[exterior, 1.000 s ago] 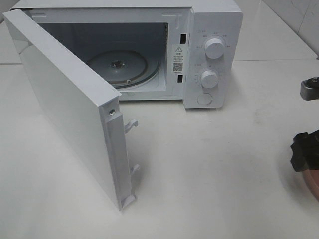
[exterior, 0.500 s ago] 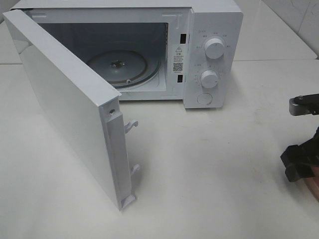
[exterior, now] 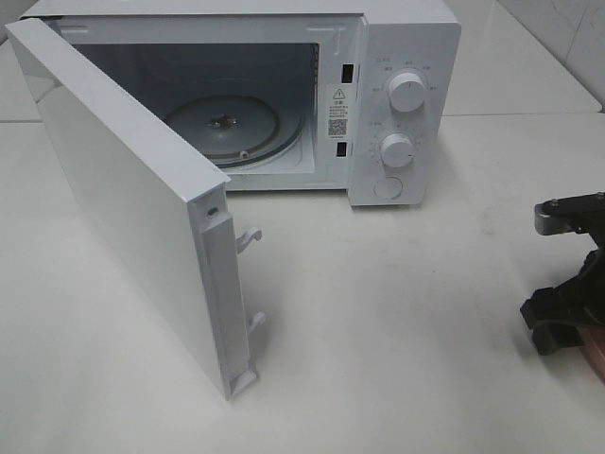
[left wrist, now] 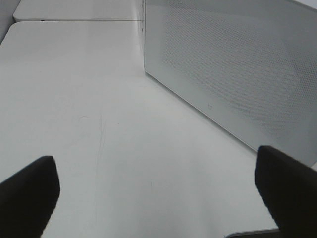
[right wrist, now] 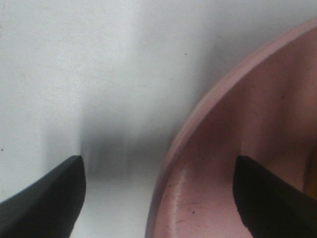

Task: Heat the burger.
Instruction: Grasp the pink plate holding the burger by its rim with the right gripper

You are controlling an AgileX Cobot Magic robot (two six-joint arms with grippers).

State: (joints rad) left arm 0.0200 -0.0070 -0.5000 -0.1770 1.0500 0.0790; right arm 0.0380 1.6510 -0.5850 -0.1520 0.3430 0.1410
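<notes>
Two spread fingers of your right gripper [right wrist: 158,168] straddle the pink plate [right wrist: 208,99] rim, lower right of frame; the burger is out of sight. Close off-centre and the plate may skid on the smooth white table [exterior: 397,312]. Your left gripper [left wrist: 156,158] gapes empty. Microwave [exterior: 406,57], top centre, stands open.

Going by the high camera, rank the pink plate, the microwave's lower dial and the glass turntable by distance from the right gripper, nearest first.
1. Pink plate: directly below the right gripper, at the view's right edge.
2. Lower dial: on the microwave front, right of its opening.
3. Glass turntable: inside the microwave, farthest left.
</notes>
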